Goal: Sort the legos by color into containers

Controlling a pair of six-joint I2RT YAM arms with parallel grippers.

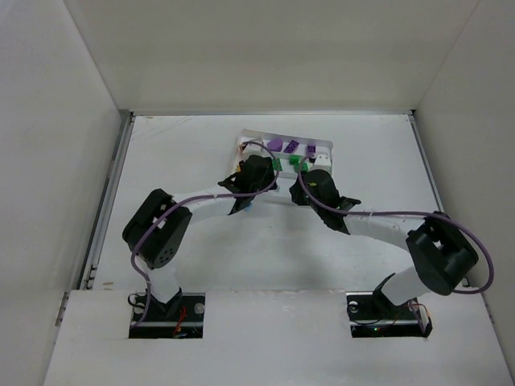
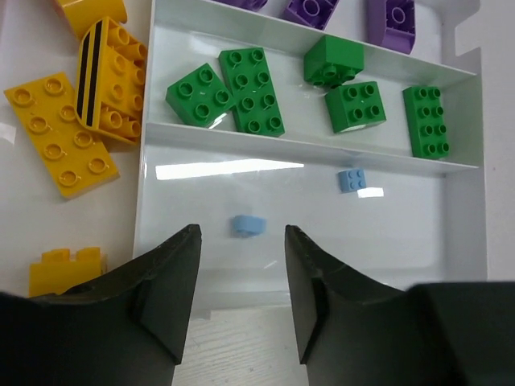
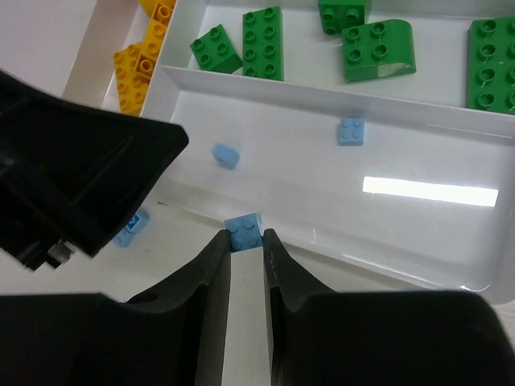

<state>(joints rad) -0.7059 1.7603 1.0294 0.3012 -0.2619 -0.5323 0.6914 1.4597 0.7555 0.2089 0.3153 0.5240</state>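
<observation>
Though most bricks (image 2: 249,88) lie sorted, right pincer (image 3: 246,239) clamps a pale blue brick (image 3: 244,227), left pincer (image 2: 241,245) gapes empty, one blue stray (image 3: 131,227) remains.

A white worktop (image 1: 265,257) is boxed in by plain white walls: a left wall (image 1: 48,161), a far wall (image 1: 273,48) and a right wall (image 1: 475,121). A grey metal rail (image 1: 107,201) runs along the left edge. A white board (image 1: 273,338) covers the near edge. The light is soft and even.
</observation>
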